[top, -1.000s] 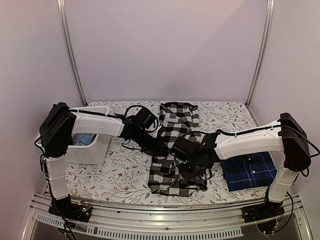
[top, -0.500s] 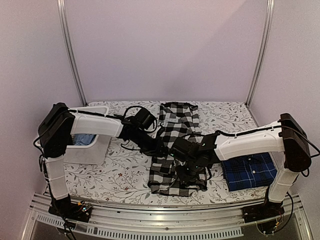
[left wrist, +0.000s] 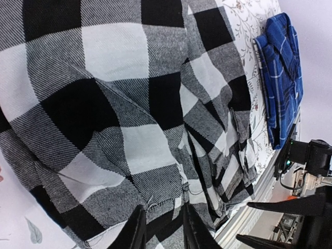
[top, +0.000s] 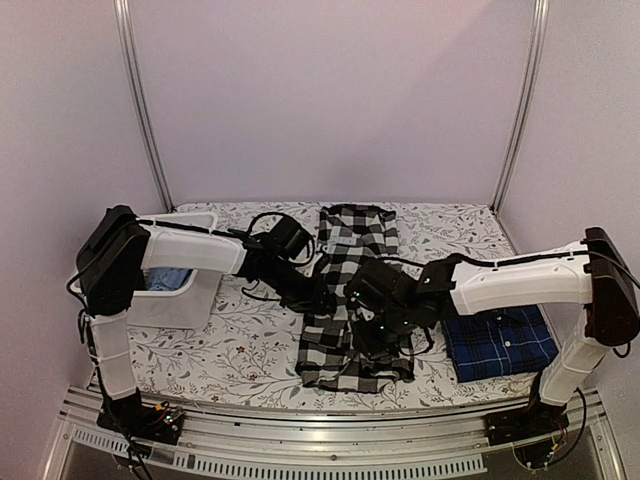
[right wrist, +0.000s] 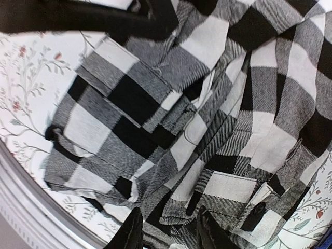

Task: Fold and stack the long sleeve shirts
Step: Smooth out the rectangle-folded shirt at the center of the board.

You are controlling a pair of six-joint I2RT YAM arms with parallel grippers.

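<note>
The black-and-white check shirt lies lengthwise in the middle of the table, its near part folded and bunched. The navy plaid shirt lies folded at the right, also visible in the left wrist view. My left gripper hovers over the check shirt's left edge; its fingers stand a narrow gap apart over a hem, with flat cloth showing between them. My right gripper hovers over the bunched near part, jaws apart, holding nothing.
A white bin with blue cloth inside stands at the left of the table. The flowered tablecloth shows around the shirts. A metal rail runs along the near edge.
My right gripper has opened and let go of the check shirt, and its wrist has shifted slightly away from the near edge. The left arm has stayed put.
</note>
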